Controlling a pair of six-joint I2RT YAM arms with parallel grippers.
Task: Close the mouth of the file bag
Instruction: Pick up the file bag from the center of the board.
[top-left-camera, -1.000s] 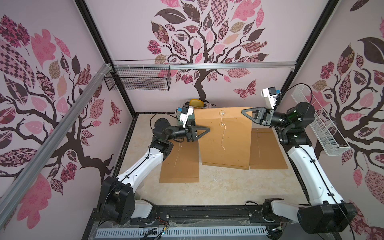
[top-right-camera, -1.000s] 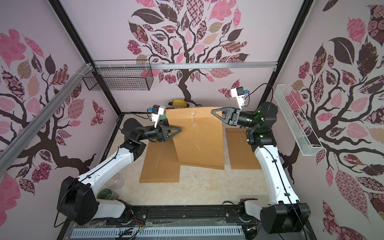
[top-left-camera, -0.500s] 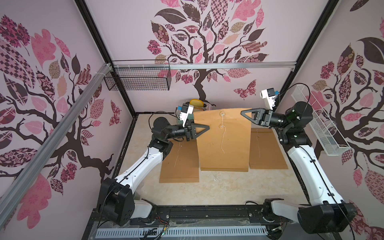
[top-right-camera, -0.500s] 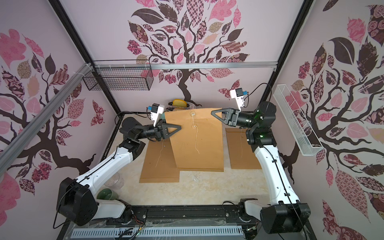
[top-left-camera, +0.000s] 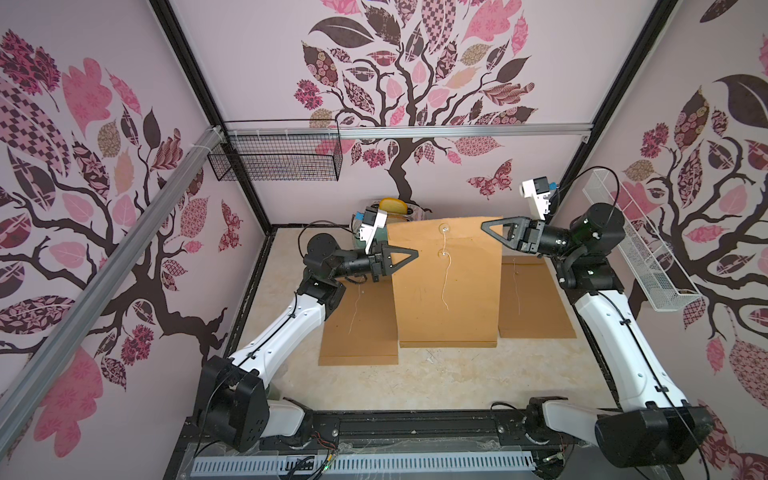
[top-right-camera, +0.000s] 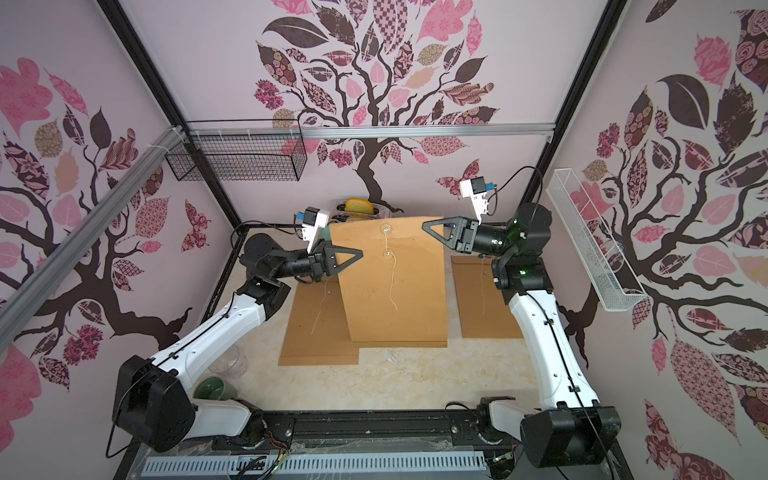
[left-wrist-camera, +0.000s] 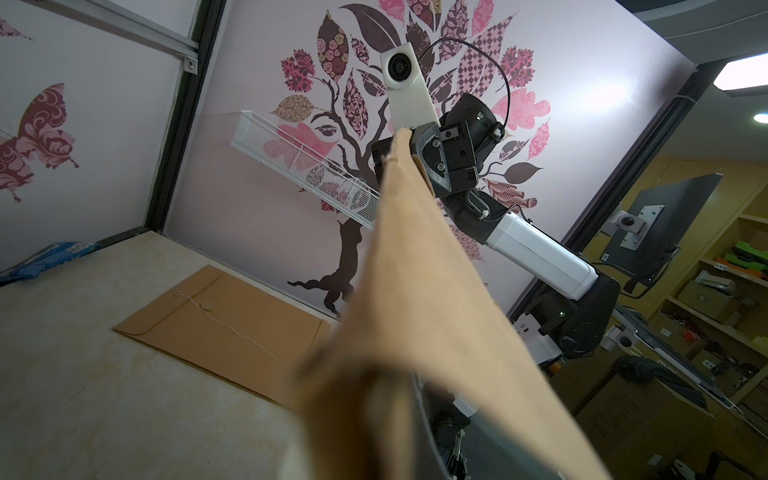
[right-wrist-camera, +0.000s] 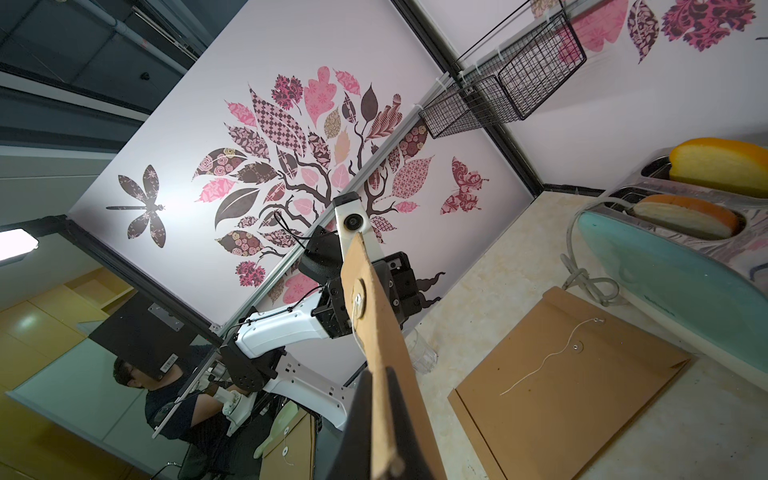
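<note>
1. step in hand, as judged: steadying the file bag (top-left-camera: 446, 291) between both arms ahead of fastening; mouth end raised toward the rear wall, bottom edge hanging free above the table (top-left-camera: 436, 386), partly covering the left flat envelope (top-left-camera: 359, 328)
2. left gripper (top-left-camera: 411, 252): pressed together on the bag's left edge just below the top corner, paper crumpled at the pinch in the left wrist view
3. right gripper (top-left-camera: 487, 226): clamped on the upper right corner, paper between the jaws in the right wrist view
4. flap apparently folded over already; upper disc (top-left-camera: 444, 227) on it, lower disc (top-left-camera: 444, 252) just beneath, string (top-left-camera: 444, 286) dangling loose down the face, not wound
5. next move, as a judgement: keeping one pinch to hold the flap flat, freeing the other gripper to catch the thin string and loop it round the discs; fine aim, light tension, no tug hard enough to tear a disc
6. surface: pale marbled tabletop; right flat envelope (top-left-camera: 536, 299) beside the bag; toaster (right-wrist-camera: 665, 282) with bread slices (right-wrist-camera: 685, 216) at the back; green cup (top-right-camera: 214, 388) and clear cup (top-right-camera: 228, 359) near the left arm's base
7. room: cell walled with pink-and-brown tree decals, black wire basket (top-left-camera: 278, 160) on the rear rail, white wire basket (top-left-camera: 640, 257) on the right wall; outside, a seated person (right-wrist-camera: 166, 390) and shelving (left-wrist-camera: 715, 291)
</note>
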